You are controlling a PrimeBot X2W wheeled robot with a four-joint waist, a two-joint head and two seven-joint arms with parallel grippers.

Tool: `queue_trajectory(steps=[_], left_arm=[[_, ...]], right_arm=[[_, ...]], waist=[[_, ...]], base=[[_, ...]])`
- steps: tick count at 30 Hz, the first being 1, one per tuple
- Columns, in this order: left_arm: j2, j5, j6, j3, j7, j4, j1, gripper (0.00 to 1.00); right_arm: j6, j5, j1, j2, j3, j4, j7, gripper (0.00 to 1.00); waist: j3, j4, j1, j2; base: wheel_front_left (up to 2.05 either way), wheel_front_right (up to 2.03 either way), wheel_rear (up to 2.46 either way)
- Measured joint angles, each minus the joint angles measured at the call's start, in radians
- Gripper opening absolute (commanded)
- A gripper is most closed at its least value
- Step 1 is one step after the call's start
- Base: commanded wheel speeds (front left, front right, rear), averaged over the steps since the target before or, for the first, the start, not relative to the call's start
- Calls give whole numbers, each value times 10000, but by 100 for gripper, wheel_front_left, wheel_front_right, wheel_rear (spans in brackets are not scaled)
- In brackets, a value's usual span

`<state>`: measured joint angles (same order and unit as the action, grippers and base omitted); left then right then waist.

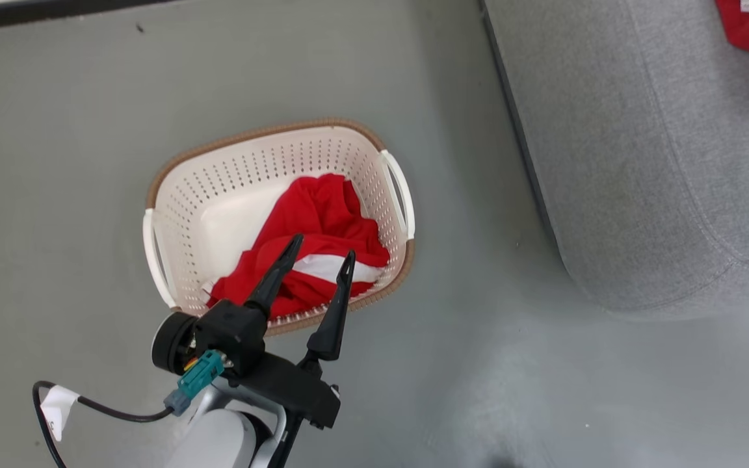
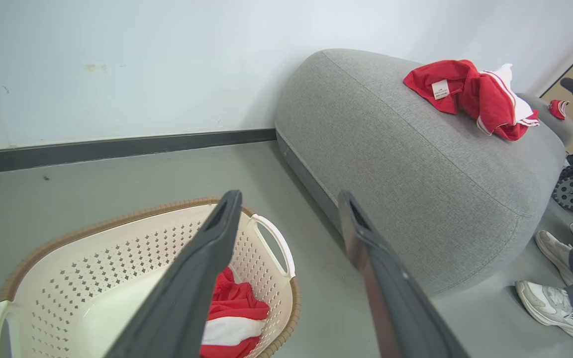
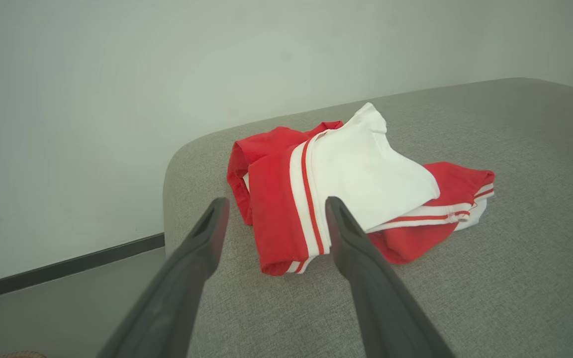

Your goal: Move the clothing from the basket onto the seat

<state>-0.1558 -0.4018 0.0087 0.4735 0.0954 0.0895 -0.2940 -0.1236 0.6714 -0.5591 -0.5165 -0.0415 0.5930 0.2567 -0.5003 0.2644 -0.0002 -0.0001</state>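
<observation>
With left claw point(image 1: 323, 246) and right claw point(image 3: 276, 200) wide, the soft, light red garment point(image 1: 319, 208) in the basket point(image 1: 218, 188) likely lifts best by a raised fold

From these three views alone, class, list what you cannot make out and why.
Head view: left jaws cover part of the clothing in the basket.
Head view: the red garment on the seat is cut by the top edge.
Left wrist view: the right edge cuts the person to shoes and a trouser leg.
Left wrist view: a small red item on the seat's far end, too small to identify.
</observation>
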Motion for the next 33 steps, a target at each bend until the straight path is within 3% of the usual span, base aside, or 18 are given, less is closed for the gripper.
queue_trajectory(steps=[9,17,33], left_arm=[[476,-416,-15,-27,518,788,213,100],[686,-706,2,-265,1016,1547,267,100],[673,-1026,176,-965,1356,3020,800,100]], right_arm=[[0,-593,1430,729,-4,-1639,0,100],[6,-1141,2698,1430,-48,-2464,0,100],[282,-2090,4215,2700,-616,-2516,-2,100]], waist=[[1208,-230,0,-1],[2109,-919,0,-1],[3659,-2898,1,0]], base=[[0,0,0],[0,0,0],[0,0,0]])
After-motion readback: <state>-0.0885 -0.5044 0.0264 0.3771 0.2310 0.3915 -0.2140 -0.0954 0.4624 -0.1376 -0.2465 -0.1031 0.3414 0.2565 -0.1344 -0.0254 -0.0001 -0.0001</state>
